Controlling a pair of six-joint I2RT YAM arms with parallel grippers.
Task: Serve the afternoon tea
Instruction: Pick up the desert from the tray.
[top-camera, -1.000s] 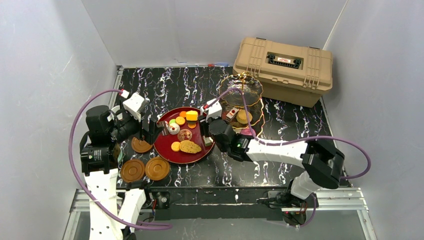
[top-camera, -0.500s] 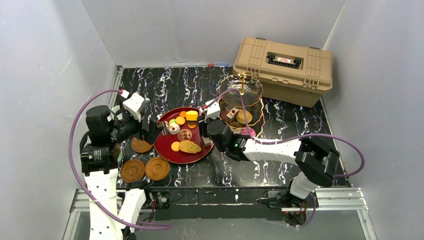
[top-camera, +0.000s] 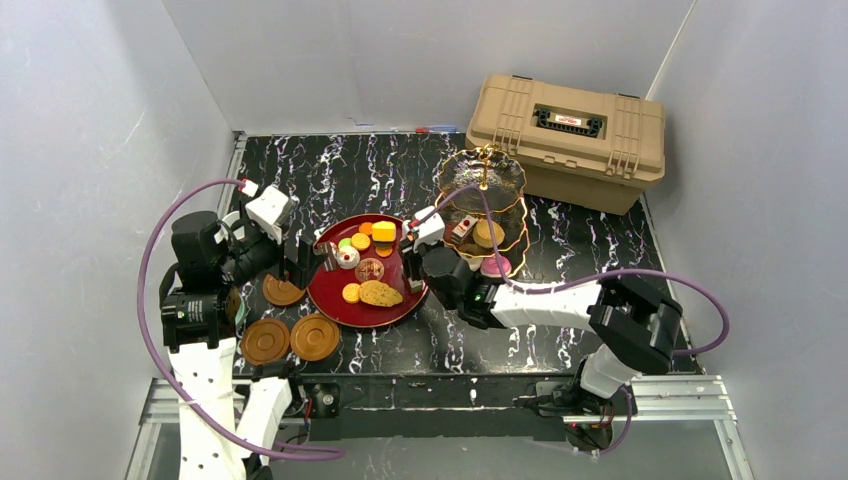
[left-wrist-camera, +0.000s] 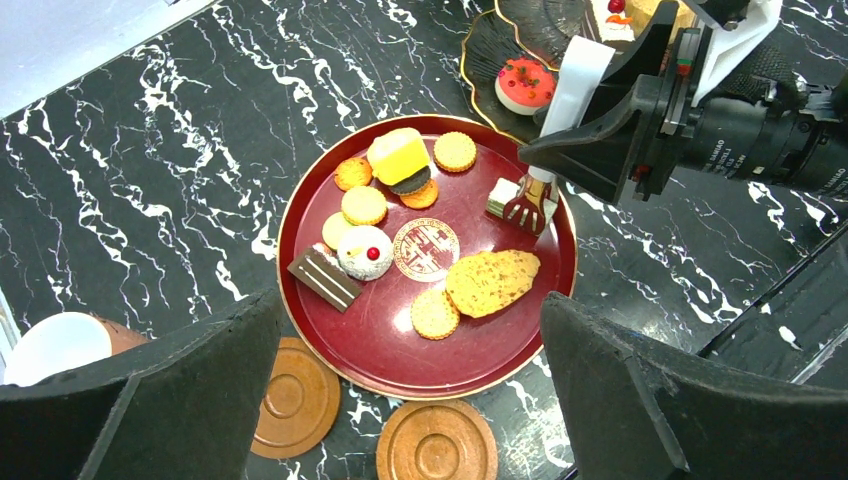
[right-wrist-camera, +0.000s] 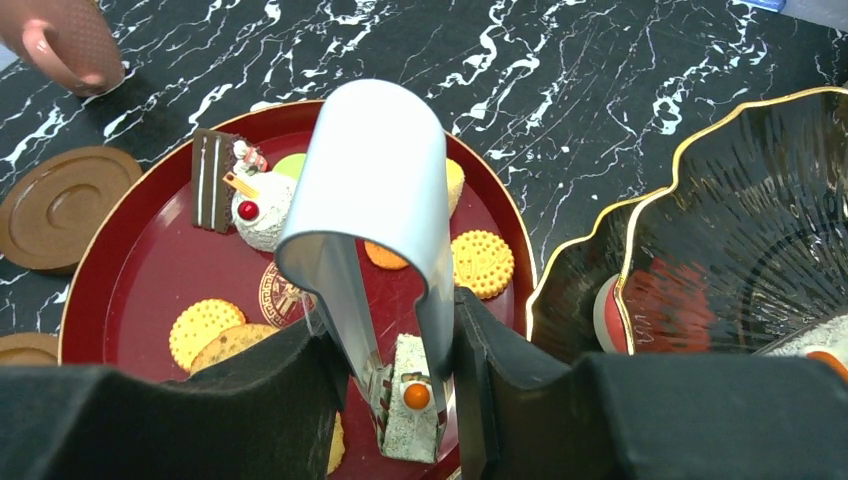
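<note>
Cookies and small cakes lie on a red tray (top-camera: 330, 300). My right gripper (right-wrist-camera: 395, 330) is shut on metal tongs (right-wrist-camera: 375, 170), whose tips straddle a white cake slice (right-wrist-camera: 410, 410) topped with an orange ball at the tray's right side (left-wrist-camera: 500, 195). The dark gold-rimmed tiered stand (top-camera: 483, 205) rises just right of the tray, and its lowest tier carries a red-topped pastry (left-wrist-camera: 525, 85). My left gripper (left-wrist-camera: 408, 300) hangs open above the tray's near-left edge, holding nothing. Three brown saucers (top-camera: 265, 341) (top-camera: 315, 337) (top-camera: 282, 291) lie left of the tray. A pinkish cup (right-wrist-camera: 65, 45) is further left.
A tan plastic case (top-camera: 568, 140) stands at the back right behind the stand. White walls close in on the black marbled table (top-camera: 340, 170) at the left, back and right.
My right gripper has squeezed the tongs narrower around the cake slice and sunk slightly. The left arm has not moved.
</note>
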